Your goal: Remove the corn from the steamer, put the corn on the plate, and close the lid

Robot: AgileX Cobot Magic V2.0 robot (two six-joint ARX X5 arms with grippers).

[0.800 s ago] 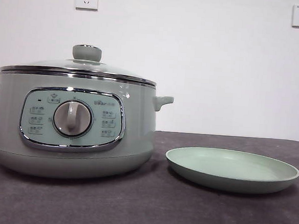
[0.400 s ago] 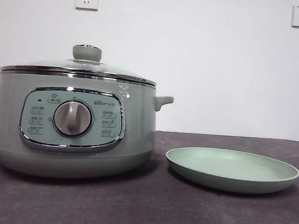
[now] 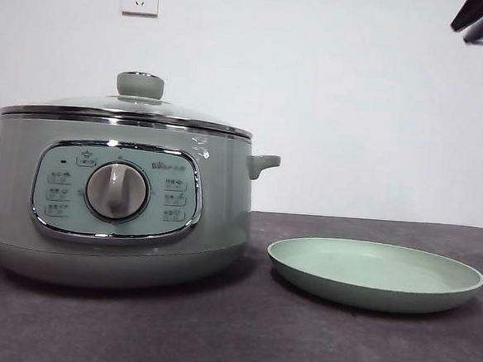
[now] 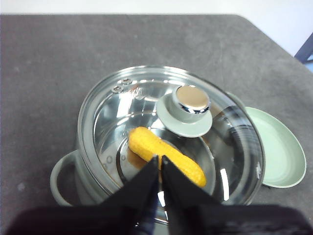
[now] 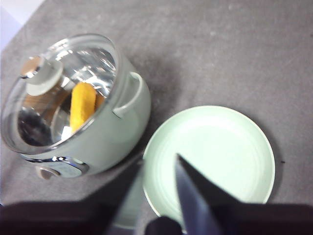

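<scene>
One corn (image 4: 165, 157), one lidded steamer (image 3: 116, 197), one plate (image 3: 375, 275)

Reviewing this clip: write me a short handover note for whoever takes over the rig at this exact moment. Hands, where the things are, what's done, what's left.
Left hand: shut, holding nothing, high above the glass lid with the pale green knob.
Right hand: slightly open, holding nothing, high above the shallow round pale green plate.
The lid sits closed on the round sage-green steamer pot. The short yellow corn cob lies inside, seen through the glass. The plate stands beside the pot on the dark table with nothing on it.
Done: nothing yet.
Left: lift the lid, take out the corn, put it on the plate, close the lid.
</scene>
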